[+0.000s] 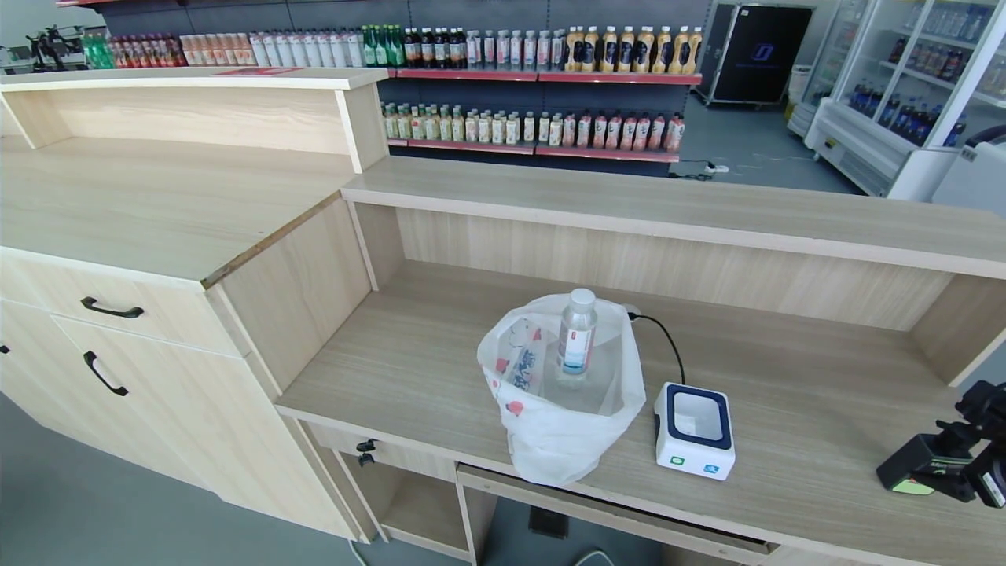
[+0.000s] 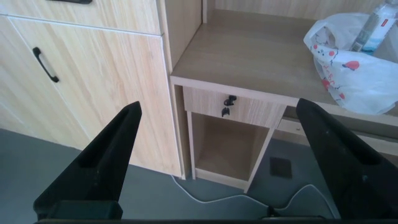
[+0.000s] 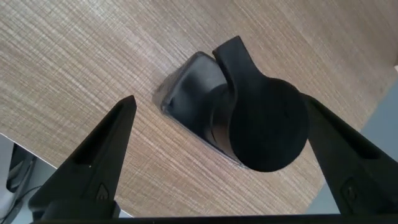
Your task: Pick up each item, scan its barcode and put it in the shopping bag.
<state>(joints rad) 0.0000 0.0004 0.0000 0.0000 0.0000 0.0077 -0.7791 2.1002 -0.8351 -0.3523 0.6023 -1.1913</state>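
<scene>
While the bottle stands in the shopping bag, the right tool hangs released directly over a dark rounded object at the tabletop's right end.

Wood counter w/ shelves behind

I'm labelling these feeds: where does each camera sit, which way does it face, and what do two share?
Head view: high, facing forward and down at counter, shopping bag, scanner; right arm at the edge.
Left wrist view: low beside the counter, facing its drawer; own open jaws.
Right wrist view: straight down on a black object; own open jaws.
Shared: head and left wrist views both show shopping bag and bottle.
</scene>
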